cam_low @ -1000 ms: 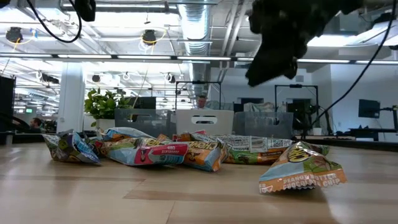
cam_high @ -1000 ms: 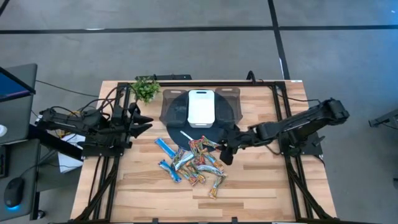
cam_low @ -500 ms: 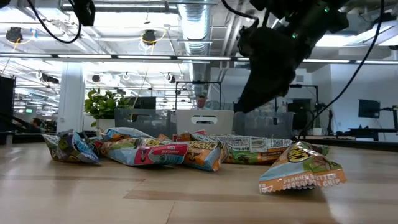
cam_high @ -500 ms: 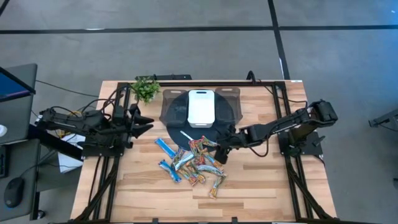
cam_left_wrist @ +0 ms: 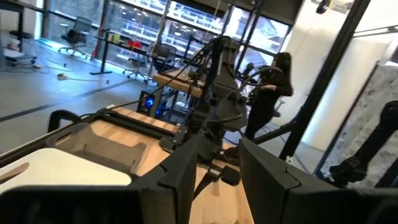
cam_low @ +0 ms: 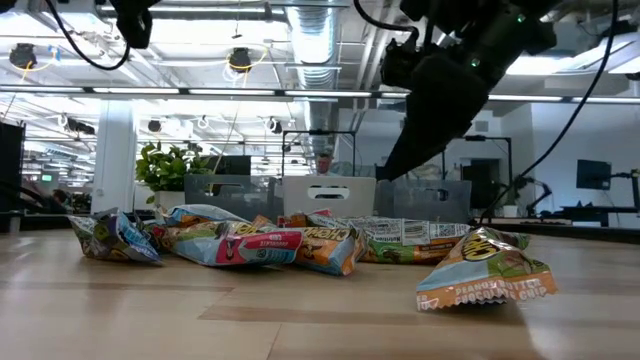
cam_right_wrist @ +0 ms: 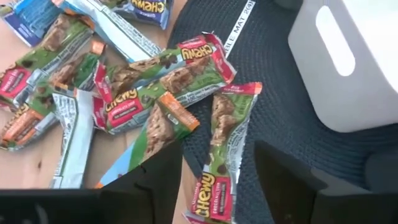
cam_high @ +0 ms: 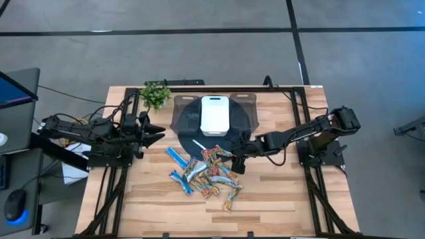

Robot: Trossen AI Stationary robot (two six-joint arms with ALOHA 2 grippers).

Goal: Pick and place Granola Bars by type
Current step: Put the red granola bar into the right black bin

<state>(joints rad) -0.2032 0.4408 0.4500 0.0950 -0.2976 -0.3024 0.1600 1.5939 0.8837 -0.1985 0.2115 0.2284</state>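
High view, right arm outstretched, fingers [cam_high: 240, 163] parted, empty, over granola bars [cam_high: 207, 174].

Granola Bars [cam_high: 209, 174], heaped flat mid-table

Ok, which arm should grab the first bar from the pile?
Probably the right. Its pincer hangs open at the right edge of the granola bars, with a Chewy bar between its fingers in the wrist view. The left pincer waits by the table's left edge, away from the pile.
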